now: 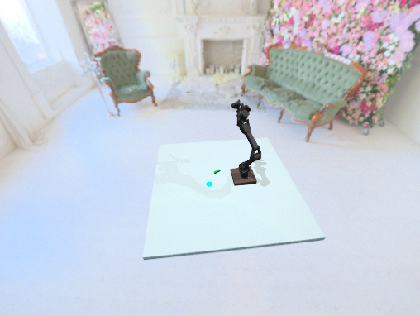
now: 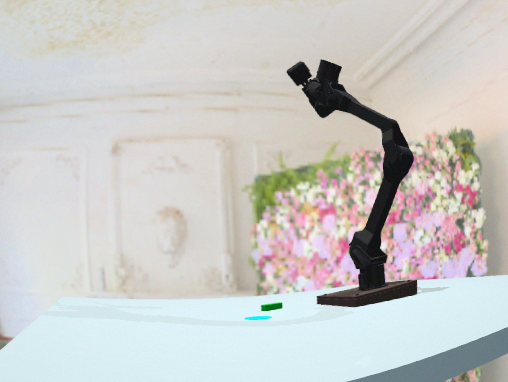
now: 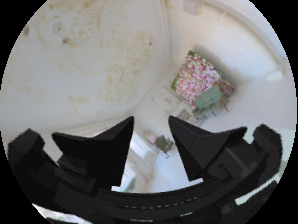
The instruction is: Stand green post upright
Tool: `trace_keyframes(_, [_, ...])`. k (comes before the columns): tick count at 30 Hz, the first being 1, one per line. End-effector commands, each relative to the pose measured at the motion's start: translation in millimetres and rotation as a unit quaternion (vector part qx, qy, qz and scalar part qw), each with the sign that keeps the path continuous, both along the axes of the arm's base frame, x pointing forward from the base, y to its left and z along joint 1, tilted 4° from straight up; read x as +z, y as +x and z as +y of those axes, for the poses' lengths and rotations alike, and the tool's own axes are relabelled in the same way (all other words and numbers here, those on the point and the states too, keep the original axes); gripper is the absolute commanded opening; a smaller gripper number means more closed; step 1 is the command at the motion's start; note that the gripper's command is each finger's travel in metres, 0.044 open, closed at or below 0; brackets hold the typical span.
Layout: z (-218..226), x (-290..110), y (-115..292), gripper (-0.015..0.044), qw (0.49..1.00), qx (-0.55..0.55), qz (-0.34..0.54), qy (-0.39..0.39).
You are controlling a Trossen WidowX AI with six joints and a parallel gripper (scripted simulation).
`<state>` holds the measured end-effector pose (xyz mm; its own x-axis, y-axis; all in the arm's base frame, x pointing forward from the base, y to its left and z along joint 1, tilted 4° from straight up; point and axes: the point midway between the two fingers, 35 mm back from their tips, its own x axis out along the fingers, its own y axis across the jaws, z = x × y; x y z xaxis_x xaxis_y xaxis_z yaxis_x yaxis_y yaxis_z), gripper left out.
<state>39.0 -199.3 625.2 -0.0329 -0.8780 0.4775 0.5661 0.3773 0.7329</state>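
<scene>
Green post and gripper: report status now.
Gripper open, empty, high above table. Green post lying flat beside cyan circle, not in it. Nothing between them.

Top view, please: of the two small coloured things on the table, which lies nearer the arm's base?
The green post; it lies on its side close to the base, while the flat cyan circle sits farther out.
</scene>
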Motion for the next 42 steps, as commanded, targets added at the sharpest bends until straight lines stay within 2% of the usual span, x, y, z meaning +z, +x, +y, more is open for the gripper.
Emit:
trace_keyframes(1, [-24, -28, 37, 0.0233, 0.994, 0.021, 0.098, 0.051])
trace_keyframes(10, [-53, -97, 113, 0.0233, 0.939, 0.082, 0.306, 0.131])
trace_keyframes(20, [-51, -186, 187, 0.0233, 0.817, 0.169, 0.524, 0.169])
trace_keyframes(30, [-18, -278, 238, 0.0233, 0.641, 0.267, 0.703, 0.157])
trace_keyframes(42, [47, -379, 261, 0.0233, 0.378, 0.381, 0.839, 0.088])
